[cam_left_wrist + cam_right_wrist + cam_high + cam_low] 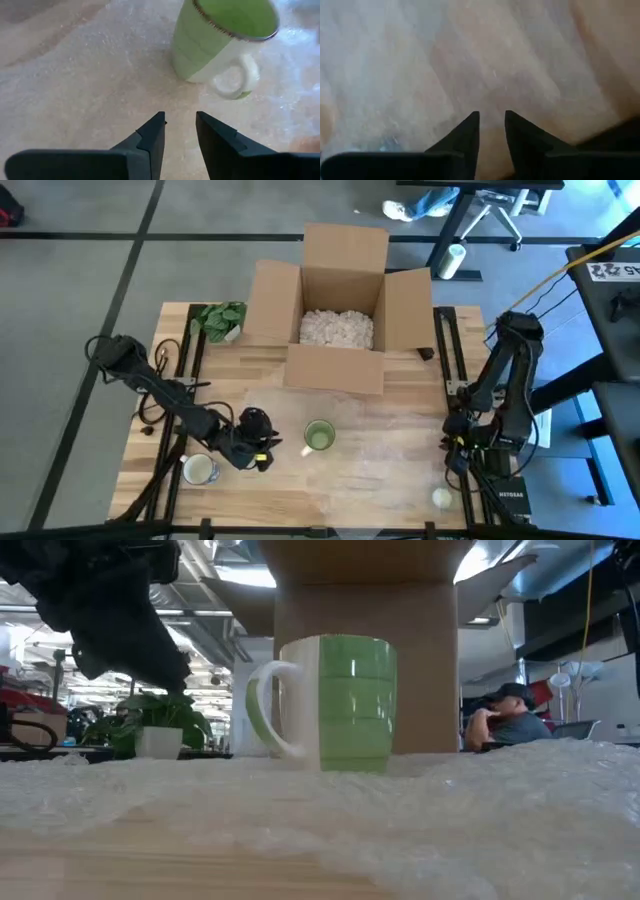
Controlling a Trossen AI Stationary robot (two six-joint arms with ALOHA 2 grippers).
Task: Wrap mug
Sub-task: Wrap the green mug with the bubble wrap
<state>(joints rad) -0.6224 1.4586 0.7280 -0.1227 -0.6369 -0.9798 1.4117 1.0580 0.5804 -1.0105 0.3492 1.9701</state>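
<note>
A green mug (318,437) with a white handle (266,710) stands upright on a clear sheet of bubble wrap (380,450) spread over the middle of the wooden table. My left gripper (277,448) is just left of the mug, low over the wrap. Its fingers (180,120) point at the mug (220,40) and stand slightly open with nothing between them. My right gripper (456,442) hovers at the wrap's right edge. In its wrist view the fingers (492,122) are slightly open over wrap and wood.
An open cardboard box (340,310) holding white packing filler stands at the back middle. A small potted plant (222,320) is at the back left. A white cup (200,470) sits near the front left and a small white object (441,498) near the front right.
</note>
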